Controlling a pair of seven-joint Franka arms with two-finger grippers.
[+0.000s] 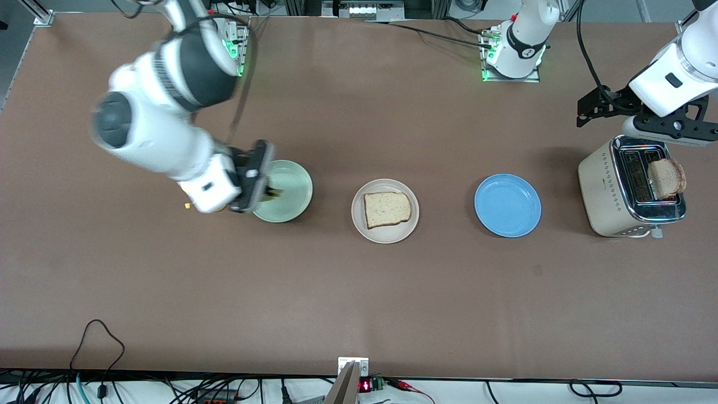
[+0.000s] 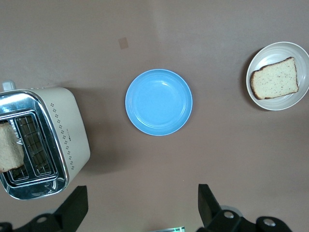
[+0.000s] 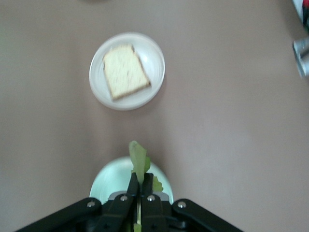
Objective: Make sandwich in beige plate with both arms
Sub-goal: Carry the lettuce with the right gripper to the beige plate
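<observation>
A wide brown table [image 1: 359, 297] fills the scene, its matte surface bare apart from a row of items; cables trail along the edge nearest the front camera, and metal framing is seen at the arms' bases. No readable writing is found, only a dotted diamond pattern on the cream toaster [image 1: 608, 191], which stands at the left arm's end of the table with a browned bread slice [image 1: 666, 178] sticking up from one slot. The right arm [image 1: 162, 129] is reached out over the mint green plate [image 1: 291, 191], and the right gripper [image 3: 141, 191] is seen clamped tight on a ruffled green lettuce leaf [image 3: 138, 162], held up above that plate. The left gripper [image 2: 140, 205] is held over the table beside the toaster with its fingers [image 2: 205, 200] spread wide and nothing between them. A blue plate [image 1: 507, 205] is set between the toaster and the beige plate [image 1: 385, 233] — the latter sits mid-table, round and shallow with a raised rim. On it one slice of light bread [image 1: 387, 209] is laid flat, squarish with a darker crust, uncovered.
</observation>
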